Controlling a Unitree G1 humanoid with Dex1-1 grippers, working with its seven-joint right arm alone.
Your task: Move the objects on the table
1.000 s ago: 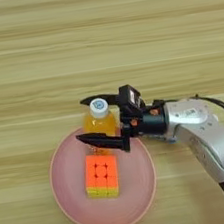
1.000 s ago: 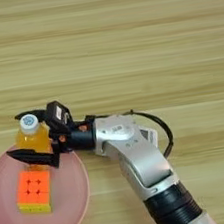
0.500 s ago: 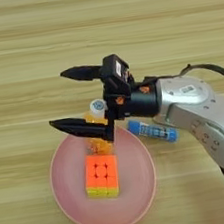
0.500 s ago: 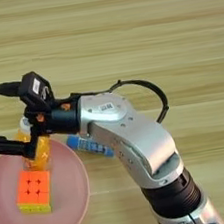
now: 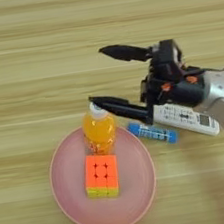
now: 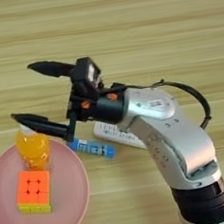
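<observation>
On plate (image 5: 72,210), bottle (image 5: 99,131) upright; tube (image 5: 152,132) lying beside plate

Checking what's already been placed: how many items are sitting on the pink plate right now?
2. The orange-drink bottle stands upright at the pink plate's far edge, and the puzzle cube sits just in front of it near the middle. Nothing seems hidden.

Silver rounded forearm (image 6: 157,112) — black cuff below; black tool (image 6: 33,94) with two slim tapered fingers; looping black cable.
</observation>
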